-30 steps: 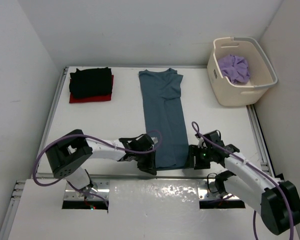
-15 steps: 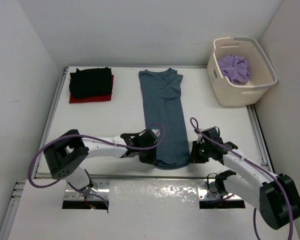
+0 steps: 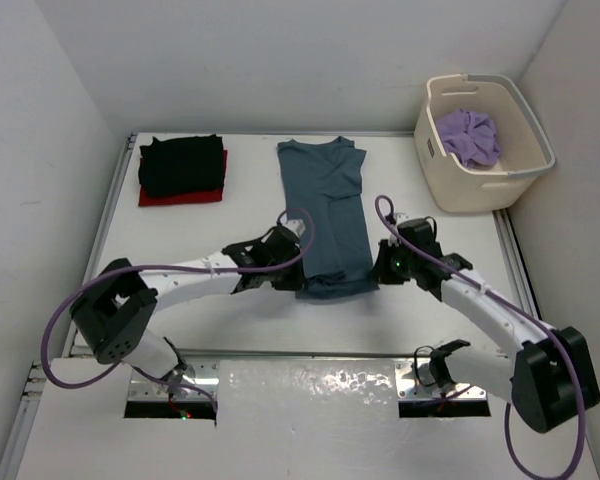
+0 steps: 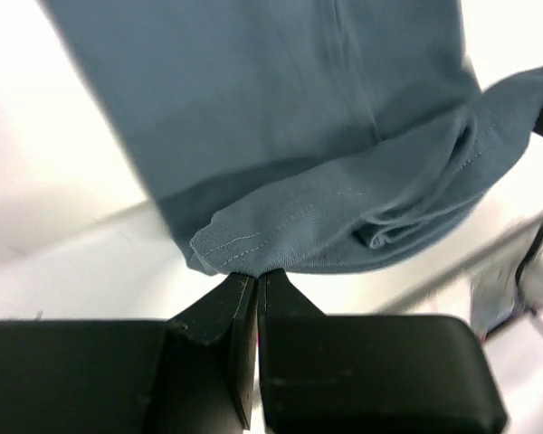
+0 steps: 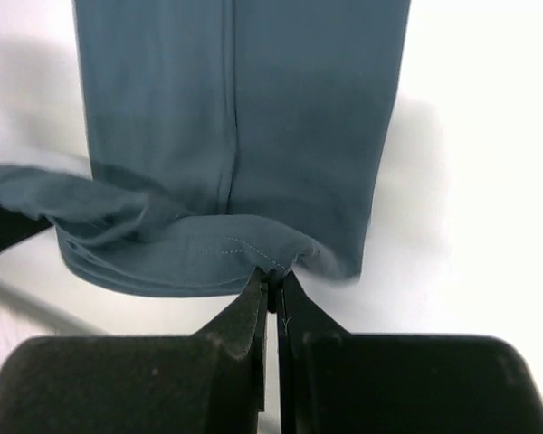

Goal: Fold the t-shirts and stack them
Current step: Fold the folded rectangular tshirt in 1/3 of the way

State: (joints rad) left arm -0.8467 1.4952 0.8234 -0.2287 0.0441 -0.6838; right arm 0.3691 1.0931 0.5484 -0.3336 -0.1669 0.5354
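A dark teal-blue t-shirt (image 3: pixel 325 205) lies lengthwise down the middle of the table, folded into a long strip with its collar at the far end. My left gripper (image 3: pixel 298 281) is shut on its near left hem corner (image 4: pixel 244 249). My right gripper (image 3: pixel 378 268) is shut on the near right hem corner (image 5: pixel 285 258). Both corners are lifted, so the hem curls back over the strip. A folded black t-shirt (image 3: pixel 181 164) sits on a folded red t-shirt (image 3: pixel 180 197) at the far left. A lavender-purple t-shirt (image 3: pixel 468 136) lies crumpled in the basket.
The cream laundry basket (image 3: pixel 480 185) stands at the far right corner. White walls close in the table on the left, back and right. The table's metal front edge (image 3: pixel 300 352) runs just behind the arm bases.
Both grippers closed on the teal shirt's near hem corners and carried them away from the table's front edge, toward the collar, lifting the hem.
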